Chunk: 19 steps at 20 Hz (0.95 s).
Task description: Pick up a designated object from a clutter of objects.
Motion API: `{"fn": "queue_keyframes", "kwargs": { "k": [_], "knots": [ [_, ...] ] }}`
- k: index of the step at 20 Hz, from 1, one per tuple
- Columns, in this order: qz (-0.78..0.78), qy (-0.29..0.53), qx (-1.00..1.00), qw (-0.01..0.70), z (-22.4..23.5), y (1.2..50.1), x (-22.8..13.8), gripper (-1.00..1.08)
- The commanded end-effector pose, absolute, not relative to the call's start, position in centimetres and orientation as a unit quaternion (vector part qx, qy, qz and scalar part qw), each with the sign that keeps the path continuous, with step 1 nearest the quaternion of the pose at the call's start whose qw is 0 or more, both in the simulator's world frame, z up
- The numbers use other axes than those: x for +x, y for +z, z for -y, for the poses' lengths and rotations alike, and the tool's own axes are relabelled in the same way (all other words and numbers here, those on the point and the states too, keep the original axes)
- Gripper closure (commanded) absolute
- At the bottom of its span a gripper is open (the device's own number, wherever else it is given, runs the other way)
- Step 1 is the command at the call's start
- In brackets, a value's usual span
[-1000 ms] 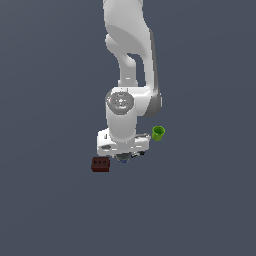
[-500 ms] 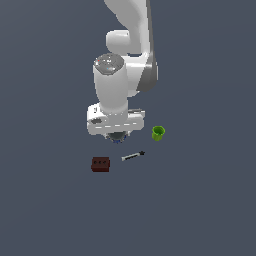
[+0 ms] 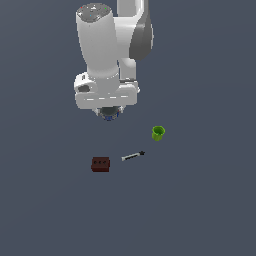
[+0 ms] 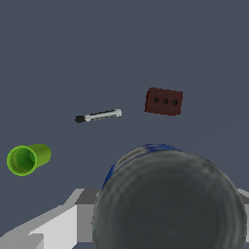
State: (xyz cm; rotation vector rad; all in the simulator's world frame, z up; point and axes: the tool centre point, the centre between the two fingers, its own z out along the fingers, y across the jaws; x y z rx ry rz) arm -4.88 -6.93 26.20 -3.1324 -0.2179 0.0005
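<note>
The designated object, a can with a round grey end and a blue label, hangs right under my white hand, well above the floor. It fills the near part of the wrist view (image 4: 170,204). My gripper (image 3: 108,113) is shut on it, and the hand hides most of the fingers. The rest of the clutter lies on the floor below. The green cup (image 3: 158,133) stands upright towards the exterior view's right. The thin grey-black stick (image 3: 132,156) lies in the middle. The red-brown block (image 3: 100,164) lies towards the left.
The floor is a plain dark grey surface (image 3: 200,210). In the wrist view the cup (image 4: 26,158), the stick (image 4: 98,116) and the block (image 4: 164,101) lie apart from one another. My white arm (image 3: 107,45) stands over the far side of the clutter.
My hand has risen from among the clutter, carrying the can up with it. The stick, hidden under the hand a second ago, now shows. Cup, stick and block have not moved.
</note>
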Motion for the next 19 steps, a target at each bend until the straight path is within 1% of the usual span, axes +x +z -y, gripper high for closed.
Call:
{"fn": "queue_keyframes", "kwargs": {
  "k": [1,10,19],
  "knots": [
    [0.069,0.0,-0.998,0.001,7.6,28.3,-6.1,1.08],
    [0.069,0.0,-0.998,0.001,9.4,33.7,-9.1,1.08],
    [0.069,0.0,-0.998,0.0,10.1,35.6,-9.9,1.08]
  ]
}}
